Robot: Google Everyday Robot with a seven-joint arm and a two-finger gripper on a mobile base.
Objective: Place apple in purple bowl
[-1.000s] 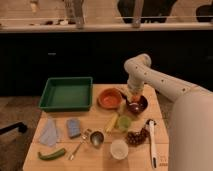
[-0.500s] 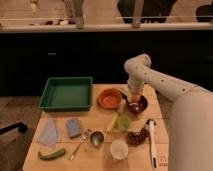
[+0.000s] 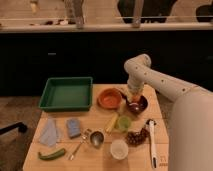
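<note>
Almost nothing moved since earlier frames: arm in same pose, gripper point(image 3: 135, 96) low over purple bowl point(image 3: 145, 104), right rear of table point(image 3: 97, 122). Apple point(image 3: 136, 98) is orange-red spot at gripper tip, above bowl's hollow. Whether gripper clamps it or has let go: cannot tell. Apple likely light, firm, smooth, prone to rolling; best held across widest middle. Orange bowl point(image 3: 109, 98) just left.
</note>
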